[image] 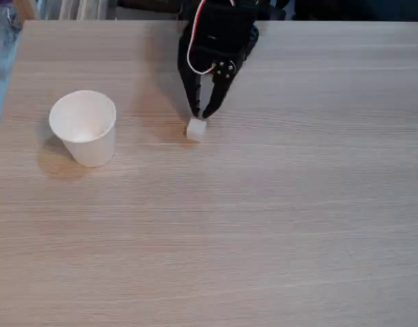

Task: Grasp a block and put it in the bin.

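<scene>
In the fixed view, the black hand is reaching down from the top edge of the picture toward the middle of the tabletop, a pale wood-grain surface. Its two fingers are pointing downward and converging, their tips sitting close together with a thin gap showing higher up between them. The tips are hanging just above the block, at its upper edge; whether they are touching it cannot be told from this angle. The hand is not gripping anything, and its fingers are standing nearly closed. A white wire with a red one beside it is looping down the hand's left side.

The block, a small white cube, is lying on the tabletop directly under the fingertips, casting a faint shadow to its left.

The cup is standing upright well to the left of the block, its wide round rim facing up and its body tapering to a narrower base. Its inside is showing plain white, with nothing visible in it. It is throwing a soft shadow onto the tabletop at its lower left.
</scene>
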### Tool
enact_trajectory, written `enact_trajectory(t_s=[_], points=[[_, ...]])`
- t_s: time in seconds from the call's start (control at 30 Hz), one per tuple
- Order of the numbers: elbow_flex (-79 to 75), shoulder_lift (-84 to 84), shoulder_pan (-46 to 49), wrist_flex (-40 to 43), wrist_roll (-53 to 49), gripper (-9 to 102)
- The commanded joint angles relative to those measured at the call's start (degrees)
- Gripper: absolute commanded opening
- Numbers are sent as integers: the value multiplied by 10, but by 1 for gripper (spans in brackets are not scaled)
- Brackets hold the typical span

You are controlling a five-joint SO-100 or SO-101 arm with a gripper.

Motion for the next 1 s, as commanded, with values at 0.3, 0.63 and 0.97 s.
enact_trajectory(t_s=[0.3,0.63,0.97], points=[[26,21,0,-11,-27,24],[44,31,21,-20,-94,29],[48,29,33,-65,-123,32]])
